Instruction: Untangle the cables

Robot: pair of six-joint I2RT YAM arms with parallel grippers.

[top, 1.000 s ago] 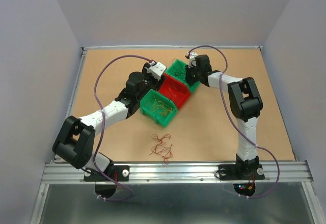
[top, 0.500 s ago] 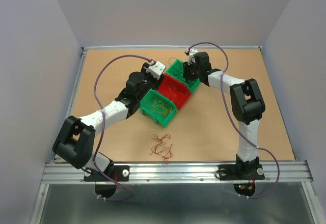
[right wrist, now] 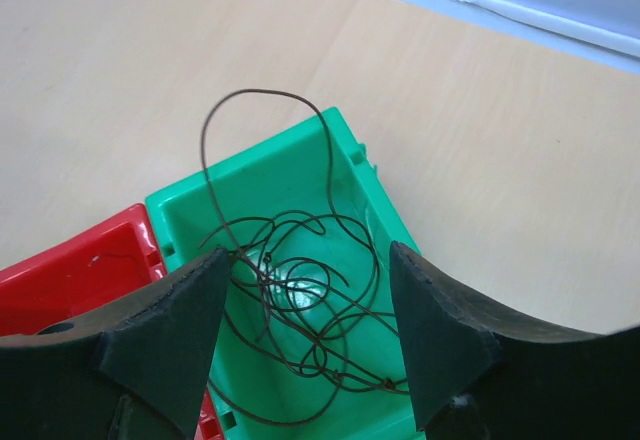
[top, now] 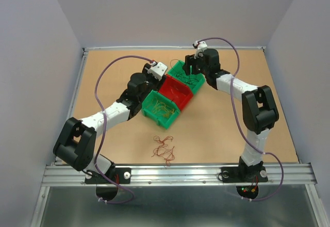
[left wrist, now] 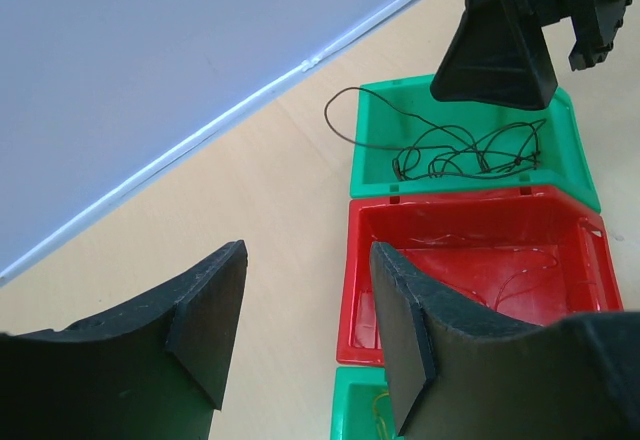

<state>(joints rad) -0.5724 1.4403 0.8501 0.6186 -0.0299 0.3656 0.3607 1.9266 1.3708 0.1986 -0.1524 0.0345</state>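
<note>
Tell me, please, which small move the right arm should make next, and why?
Probably move the right tool left and down to the cable loop at the far green bin's rim. Its jaws stand open with nothing between them, and the dark cable lies in that bin, one loop reaching out past the rim. A tangled clump lies on the table near the arm bases, so work likely waits there.

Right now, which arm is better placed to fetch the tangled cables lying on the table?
Probably left. The left fingers, open and empty, hang beside the red bin, nearer the clump. The right fingers stand open over the far green bin, farther back.
</note>
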